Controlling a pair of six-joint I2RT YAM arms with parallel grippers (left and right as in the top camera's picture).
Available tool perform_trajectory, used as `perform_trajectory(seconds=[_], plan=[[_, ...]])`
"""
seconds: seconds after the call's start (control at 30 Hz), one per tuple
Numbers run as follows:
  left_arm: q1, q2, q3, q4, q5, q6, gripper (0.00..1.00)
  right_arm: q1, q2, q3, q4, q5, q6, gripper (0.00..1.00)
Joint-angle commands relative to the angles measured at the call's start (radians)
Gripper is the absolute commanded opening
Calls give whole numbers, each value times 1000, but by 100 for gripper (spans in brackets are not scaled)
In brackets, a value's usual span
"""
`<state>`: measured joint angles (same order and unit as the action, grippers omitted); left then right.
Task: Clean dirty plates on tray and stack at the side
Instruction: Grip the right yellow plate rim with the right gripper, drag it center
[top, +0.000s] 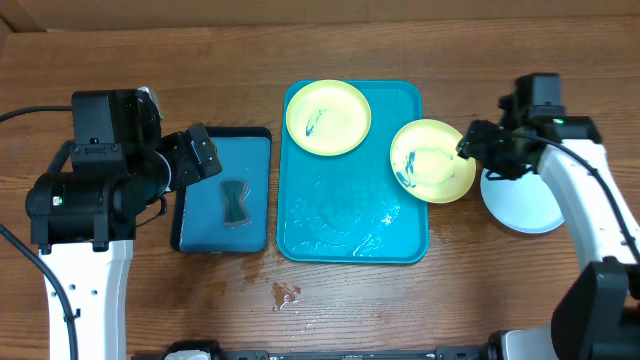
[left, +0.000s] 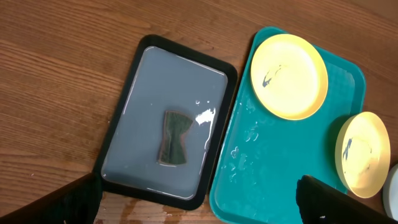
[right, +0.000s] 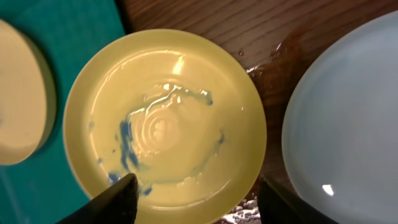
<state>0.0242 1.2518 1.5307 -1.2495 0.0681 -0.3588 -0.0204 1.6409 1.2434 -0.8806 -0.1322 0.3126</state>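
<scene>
Both jaws open, the right hovers over a blue-smeared round yellow plate overhanging the teal plastic tray; rim grasp likely next.

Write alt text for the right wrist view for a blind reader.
A wet yellow plate smeared with blue fills the centre, half over the teal tray, half over the wooden table. A second yellow plate shows at the left edge on the tray, a pale plate at right on the table; two dark fingers frame the bottom, wide apart.
</scene>
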Motion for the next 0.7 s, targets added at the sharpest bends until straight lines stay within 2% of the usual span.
perform_trajectory(seconds=[0.0,0.3,0.6,0.67], plan=[[-2,-8,11,0,2,15,100,8,61,6,33,109,-14,56],[-2,-8,11,0,2,15,100,6,218,6,75,110,-30,47],[-2,-8,11,0,2,15,100,2,251,-22,82,183,-29,46],[-2,-8,11,0,2,15,100,2,258,-52,91,144,-29,41]])
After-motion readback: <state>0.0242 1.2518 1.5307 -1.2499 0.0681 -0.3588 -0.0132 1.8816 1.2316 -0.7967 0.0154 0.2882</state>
